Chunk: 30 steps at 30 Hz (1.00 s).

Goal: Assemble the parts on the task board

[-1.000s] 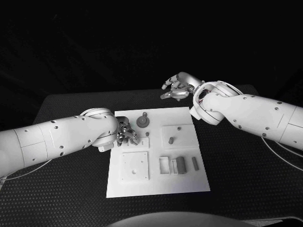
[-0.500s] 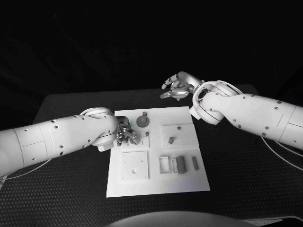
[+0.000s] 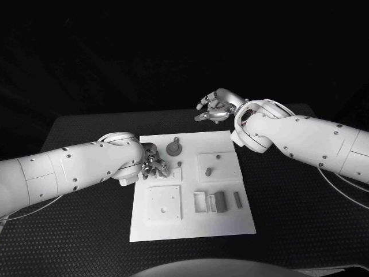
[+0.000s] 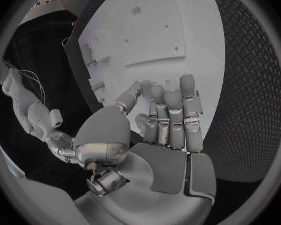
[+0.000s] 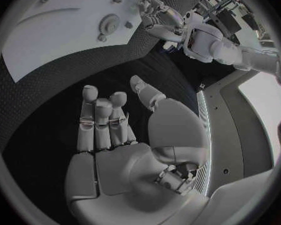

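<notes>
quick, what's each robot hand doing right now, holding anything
Left robot hand: mostly closed, fingers side by side over the white board, holding nothing.
Right robot hand: open, raised over the black table beyond the board, holding nothing.

The task board point(image 3: 193, 222) is a white rectangular plate lying flat, its long side running away from the robot. On its far end rests a round grey disc part point(image 3: 174, 149) with a small knob just beyond it. Nearer than the disc and toward the board's right side, a raised white panel holds a short grey peg point(image 3: 209, 171). On the board's near half lie a raised square panel point(image 3: 165, 202) at left and, beside it, upright slim grey blocks point(image 3: 220, 201) in a row.
</notes>
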{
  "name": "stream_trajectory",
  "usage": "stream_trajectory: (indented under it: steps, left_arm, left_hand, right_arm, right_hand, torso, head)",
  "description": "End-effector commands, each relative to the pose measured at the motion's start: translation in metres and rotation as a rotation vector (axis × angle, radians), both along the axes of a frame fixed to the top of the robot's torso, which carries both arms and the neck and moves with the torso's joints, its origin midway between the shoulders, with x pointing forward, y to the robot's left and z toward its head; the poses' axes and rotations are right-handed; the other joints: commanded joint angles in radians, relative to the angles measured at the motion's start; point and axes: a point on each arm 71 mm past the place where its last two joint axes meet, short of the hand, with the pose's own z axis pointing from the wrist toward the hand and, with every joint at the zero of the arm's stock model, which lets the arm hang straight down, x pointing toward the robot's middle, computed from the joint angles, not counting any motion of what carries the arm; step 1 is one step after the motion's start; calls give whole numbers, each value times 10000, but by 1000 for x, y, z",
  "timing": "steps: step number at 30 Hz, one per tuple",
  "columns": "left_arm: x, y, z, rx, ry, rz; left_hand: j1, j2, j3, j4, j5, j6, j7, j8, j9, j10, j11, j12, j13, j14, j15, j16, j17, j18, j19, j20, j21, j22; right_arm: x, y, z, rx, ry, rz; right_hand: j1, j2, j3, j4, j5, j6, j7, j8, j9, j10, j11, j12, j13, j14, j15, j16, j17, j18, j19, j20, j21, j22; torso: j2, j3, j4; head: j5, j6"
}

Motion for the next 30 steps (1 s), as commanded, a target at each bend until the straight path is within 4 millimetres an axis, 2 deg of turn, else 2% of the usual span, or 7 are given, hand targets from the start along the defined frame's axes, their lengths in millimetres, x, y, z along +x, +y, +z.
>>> stream_trajectory:
  steps: [1,8,16,20,24,26,30]
  left_arm:
    - [-1,0,-3,46,134,-116]
    - [-1,1,-4,-75,106,-3]
    - [0,2,-3,-154,64,117]
    - [0,1,-4,-167,87,108]
    - [0,2,-4,-183,118,118]
    - [0,2,-4,-189,119,111]
    - [0,2,-4,-234,149,136]
  left_hand:
    - [416,341,35,1,27,23,21,45,351,94,6,17,4,-18,-74,40,-27,-142,1,-114,47,10]
    - [268,244,-9,48,27,-86,62,-48,333,109,40,15,8,-12,-66,75,-93,-142,16,-102,39,10]
    - [-114,-33,-92,223,27,-110,84,-120,323,111,60,3,13,-20,-51,115,-189,-139,39,-98,12,-4]
    - [-281,-232,-100,329,26,-87,77,-138,326,121,53,5,20,-15,-57,148,-238,-141,58,-112,3,-9]
    - [-460,-545,-164,422,26,-73,74,-154,332,124,50,4,25,-16,-62,175,-279,-141,73,-117,-2,-9]
    - [-599,-447,-445,233,26,-78,54,-177,352,112,56,6,40,-37,-69,217,-331,-135,54,-138,-14,4]
    - [-675,-528,-574,158,27,-70,66,-189,362,109,43,4,47,-46,-73,240,-367,-141,54,-142,-23,6]
  right_arm:
    - [-1,2,0,6,19,140]
    - [0,1,0,7,12,102]
    - [0,-1,0,-3,20,82]
    - [0,-1,0,-6,22,79]
    - [0,-1,0,-17,43,74]
    - [0,-1,0,-5,51,63]
    - [0,-2,0,1,69,59]
  right_hand:
    - [-7,71,-8,-74,63,-25,49,56,-1,12,55,53,-17,9,1,66,-17,144,-3,43,-25,108]
    - [-34,56,-17,-67,63,-37,51,50,-4,5,58,49,-25,2,3,63,-25,144,-8,46,-33,107]
    - [-39,54,-16,-66,63,-41,52,49,-5,-1,59,46,-30,-2,4,61,-29,144,-12,46,-37,106]
    - [-41,49,-17,-68,63,-42,52,48,-6,-2,59,45,-31,-3,5,60,-31,144,-13,46,-38,105]
    - [-41,43,-17,-70,63,-43,52,48,-6,-4,59,45,-33,-5,5,60,-32,144,-15,46,-40,105]
    - [-46,41,-19,-69,63,-44,53,47,-6,-5,59,44,-34,-6,5,59,-33,144,-15,47,-41,105]
    - [-59,38,-22,-62,63,-46,54,47,-7,-7,60,44,-37,-8,6,59,-36,144,-16,48,-43,105]
  torso:
    - [2,4,-7]
    - [9,3,-8]
    - [-1,-11,17]
    - [1,-13,13]
    - [-1,-18,11]
    - [1,-19,9]
    - [-1,-16,17]
  head:
    - [-20,-2]
    - [-44,-4]
    - [-64,-16]
    - [-66,-25]
    - [-66,-39]
    - [-61,-40]
    - [-63,-43]
